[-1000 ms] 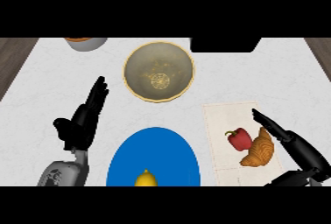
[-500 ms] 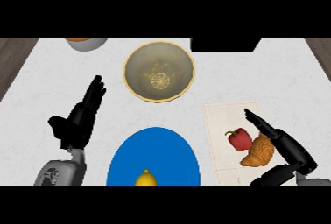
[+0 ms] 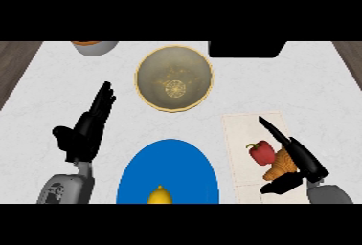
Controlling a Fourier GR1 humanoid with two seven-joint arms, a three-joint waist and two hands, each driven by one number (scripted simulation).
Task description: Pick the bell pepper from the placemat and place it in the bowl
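A red bell pepper point(image 3: 261, 152) lies on the pale placemat point(image 3: 244, 127) at the right, with a brown croissant point(image 3: 281, 163) touching its lower right side. My right hand point(image 3: 297, 154) is open, its straight fingers stretched over the mat just right of the pepper and partly over the croissant; its thumb sits below the croissant. The tan bowl point(image 3: 174, 78) stands up the counter at centre, with a pattern inside. My left hand point(image 3: 86, 129) rests open at the left, fingers pointing up.
A blue plate point(image 3: 167, 168) with a yellow fruit point(image 3: 160, 195) on it sits at the lower centre. At the top left is a grey bowl point(image 3: 95, 47) holding something orange. A black object point(image 3: 247, 49) lies at the top right.
My right hand has slid left and up over the placemat, closing in beside the pepper and croissant. The left hand has barely shifted.
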